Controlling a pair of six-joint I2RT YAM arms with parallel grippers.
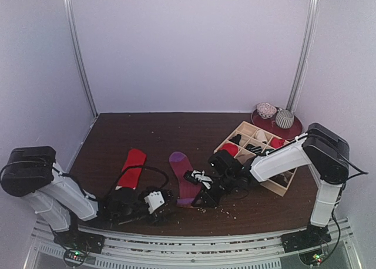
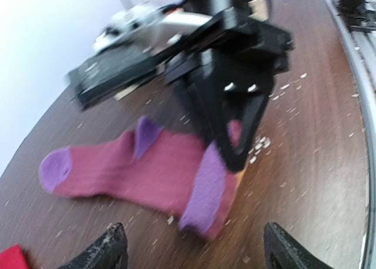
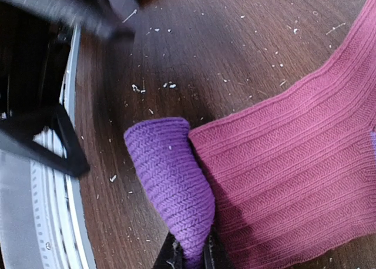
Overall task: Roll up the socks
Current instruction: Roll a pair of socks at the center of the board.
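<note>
Tabletop [image 1: 176, 128]: right gripper [image 2: 232, 156] apparently pinches magenta sock [image 2: 147, 166].

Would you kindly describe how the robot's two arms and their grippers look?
Both the left arm and the right arm have white tubular links, bulky black joint housings and loose black cables. The left gripper has black fingers with greyish speckled tips; the right gripper is black and angular, with tapering fingers.

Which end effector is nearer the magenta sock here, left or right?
Right. The right end effector is shut on the magenta sock's folded purple end. The left end effector sits open just beside the sock, not touching it.
</note>
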